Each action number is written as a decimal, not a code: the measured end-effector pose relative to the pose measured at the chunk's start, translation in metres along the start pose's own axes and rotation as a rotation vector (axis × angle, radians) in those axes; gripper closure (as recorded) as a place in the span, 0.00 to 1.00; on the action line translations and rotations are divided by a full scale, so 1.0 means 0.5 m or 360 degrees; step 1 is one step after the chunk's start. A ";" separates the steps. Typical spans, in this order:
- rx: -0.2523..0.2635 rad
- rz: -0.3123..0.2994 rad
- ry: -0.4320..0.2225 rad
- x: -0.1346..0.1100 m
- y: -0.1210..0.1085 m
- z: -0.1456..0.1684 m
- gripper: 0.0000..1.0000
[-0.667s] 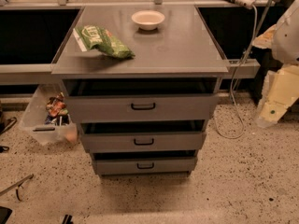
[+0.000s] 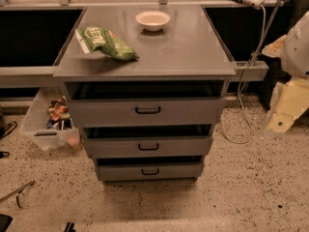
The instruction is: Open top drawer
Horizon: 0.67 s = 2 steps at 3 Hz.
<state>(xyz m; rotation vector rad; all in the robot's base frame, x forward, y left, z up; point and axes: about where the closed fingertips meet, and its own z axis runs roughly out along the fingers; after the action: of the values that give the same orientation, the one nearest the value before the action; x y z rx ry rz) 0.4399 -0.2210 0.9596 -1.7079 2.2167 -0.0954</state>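
The top drawer (image 2: 193,111) is the widest of three grey drawers in a grey cabinet. It has a small black bar handle (image 2: 147,110) at the middle of its flat front. It stands pulled out a little, with a dark gap under the cabinet top. My arm, white and pale yellow, comes in at the right edge. Its gripper (image 2: 282,112) hangs beside the cabinet, well to the right of the drawer front and apart from the handle.
A green bag (image 2: 104,42) and a white bowl (image 2: 153,20) lie on the cabinet top (image 2: 193,47). The mid drawer (image 2: 147,146) and the smallest drawer (image 2: 149,171) are also slightly out. A clear bin (image 2: 50,124) stands at the left. A cable (image 2: 241,124) hangs at the right.
The arm at the right edge sits slightly lower. The drawers and the things on top have not moved.
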 end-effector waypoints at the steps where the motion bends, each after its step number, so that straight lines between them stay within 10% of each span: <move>1: -0.0006 0.0022 -0.0105 0.031 0.017 0.078 0.00; 2: -0.0013 0.0025 -0.0256 0.039 0.026 0.178 0.00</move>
<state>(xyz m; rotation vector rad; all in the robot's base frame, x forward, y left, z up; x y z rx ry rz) 0.4510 -0.2223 0.8686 -1.6412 2.1150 0.0532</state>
